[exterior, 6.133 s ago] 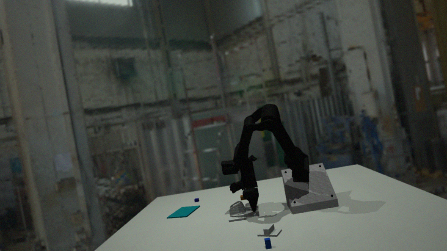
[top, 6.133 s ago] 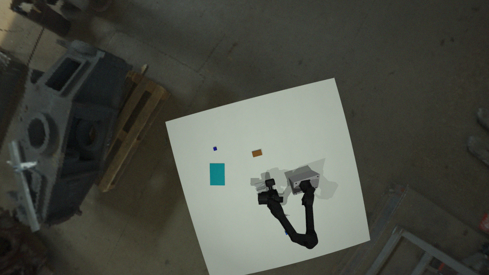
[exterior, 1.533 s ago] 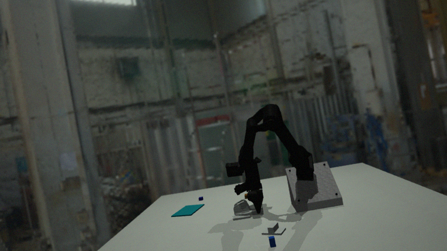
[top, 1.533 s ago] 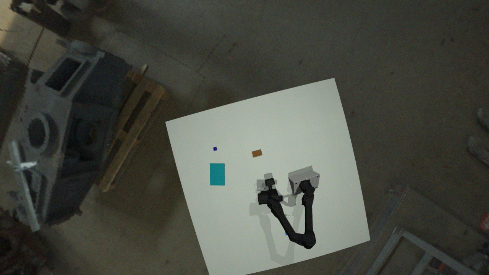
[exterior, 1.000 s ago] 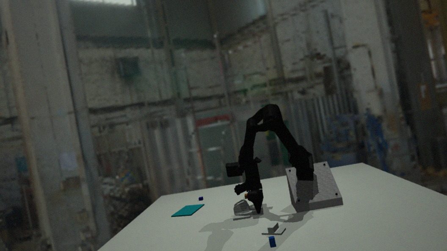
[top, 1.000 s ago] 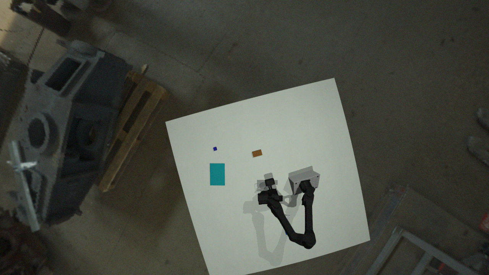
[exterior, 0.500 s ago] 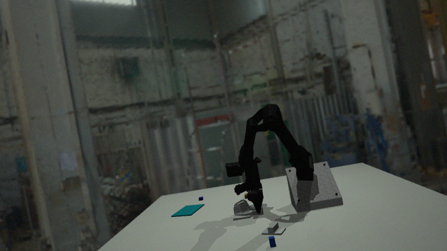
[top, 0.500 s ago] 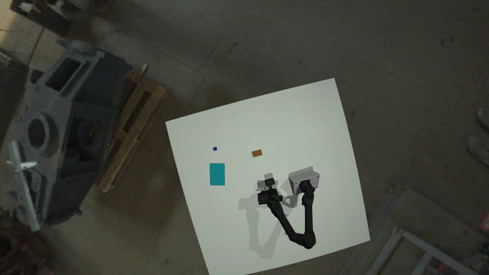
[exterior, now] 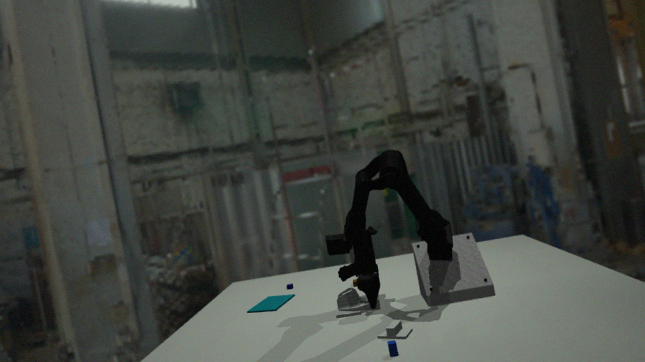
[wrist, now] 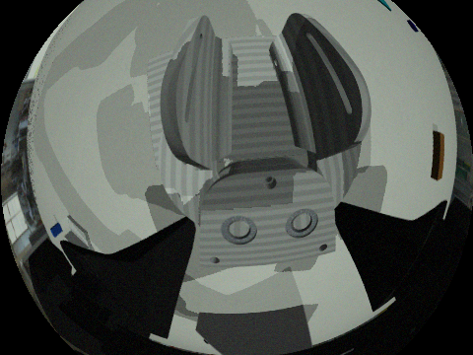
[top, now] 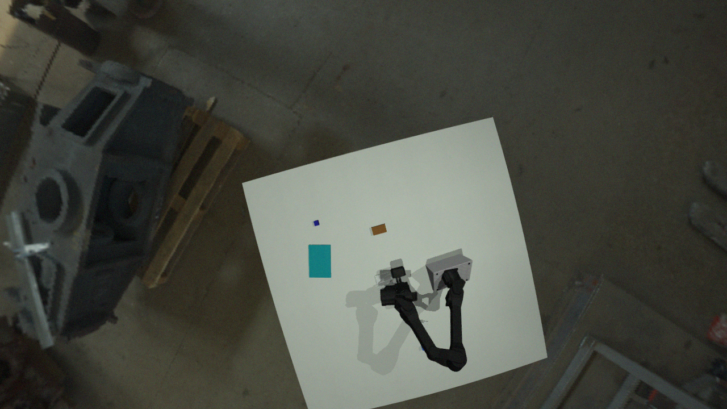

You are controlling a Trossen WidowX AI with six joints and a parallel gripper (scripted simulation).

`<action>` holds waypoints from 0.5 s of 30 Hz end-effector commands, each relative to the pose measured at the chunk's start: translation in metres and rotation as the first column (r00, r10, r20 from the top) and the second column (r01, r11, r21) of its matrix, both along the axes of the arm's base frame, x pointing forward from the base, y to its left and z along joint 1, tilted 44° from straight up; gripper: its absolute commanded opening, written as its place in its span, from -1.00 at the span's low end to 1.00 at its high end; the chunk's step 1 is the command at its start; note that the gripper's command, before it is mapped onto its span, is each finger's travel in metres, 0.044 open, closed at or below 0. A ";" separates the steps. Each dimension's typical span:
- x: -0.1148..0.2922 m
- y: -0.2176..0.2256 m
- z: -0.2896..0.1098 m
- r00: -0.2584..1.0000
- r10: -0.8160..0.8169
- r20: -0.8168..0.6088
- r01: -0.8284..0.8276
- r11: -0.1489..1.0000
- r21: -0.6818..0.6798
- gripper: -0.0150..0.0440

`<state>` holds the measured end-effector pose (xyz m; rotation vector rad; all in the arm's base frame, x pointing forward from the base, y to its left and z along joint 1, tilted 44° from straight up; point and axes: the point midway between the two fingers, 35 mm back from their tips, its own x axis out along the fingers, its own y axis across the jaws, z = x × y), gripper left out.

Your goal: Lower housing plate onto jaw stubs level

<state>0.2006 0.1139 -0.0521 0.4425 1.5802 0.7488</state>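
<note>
The grey housing plate (wrist: 266, 197) lies over the near end of the two jaws in the wrist view, with a ringed stub end showing in each of its two round holes. It looks about level. The left jaw (wrist: 194, 99) and the right jaw (wrist: 330, 94) stand apart on the grey base (wrist: 261, 118). My gripper (wrist: 267, 217) (exterior: 373, 306) is open, one finger close to each side edge of the plate, with nothing gripped. In the top view the arm hides the assembly. Whether the plate is seated fully down cannot be told.
A slanted grey block (top: 442, 268) (exterior: 468, 266) bears the arm's base. A small grey fixture (exterior: 394, 329) and a blue block (exterior: 392, 348) (wrist: 56, 230) are nearer the exterior camera. A teal plate (top: 320, 261) (exterior: 270, 303), an orange block (top: 378, 229) (wrist: 438, 156) and a dark blue cube (top: 316, 222) lie beyond.
</note>
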 end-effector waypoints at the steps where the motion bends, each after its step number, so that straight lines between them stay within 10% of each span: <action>1: 0.000 0.000 0.000 1.000 0.000 0.000 0.000 1.000 0.000 1.00; 15: 0.012 -0.051 0.055 1.000 -0.001 -0.001 0.001 1.000 0.000 1.00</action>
